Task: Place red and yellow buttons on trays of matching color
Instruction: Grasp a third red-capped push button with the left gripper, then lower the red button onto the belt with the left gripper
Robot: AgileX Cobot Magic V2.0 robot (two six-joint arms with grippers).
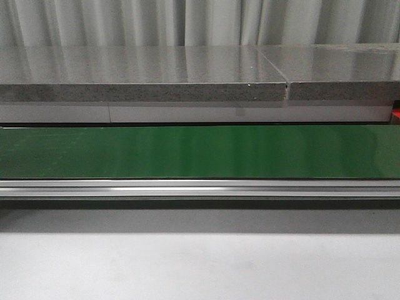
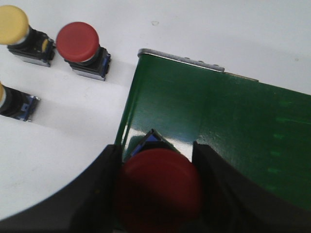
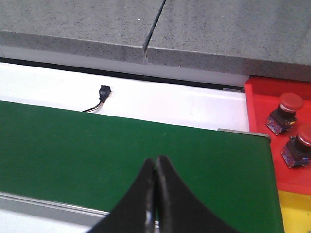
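The left gripper [image 2: 158, 189] is closed on a red button [image 2: 159, 187], its two fingers [image 2: 104, 189] pressed against either side of the cap, and it hangs over the end of the green belt [image 2: 209, 131]. The step in hand looks like a transfer: the button is lifted and must get onto or along the belt toward the trays. The next move probably calls for lowering it upright onto the belt and opening the fingers without tipping it.

Beyond the belt's end, on the white table [image 2: 73, 141], wait a second red button [image 2: 77, 42], a yellow button [image 2: 12, 25] just beside it, and another yellow-capped one [image 2: 14, 103] half cut off by the picture's edge.

The right gripper [image 3: 155, 194] is fully closed and holds nothing, hovering over the belt's other end. Past that end lies the red tray [image 3: 260, 107], already carrying two red buttons [image 3: 286, 112], with the yellow tray [image 3: 295, 213] touching it. A small black plug [image 3: 104, 92] with wires lies on the table beyond the belt, out of the way.

In the front view the belt and the grey stone slab [image 1: 144, 72] behind it show; nothing blocks the belt.
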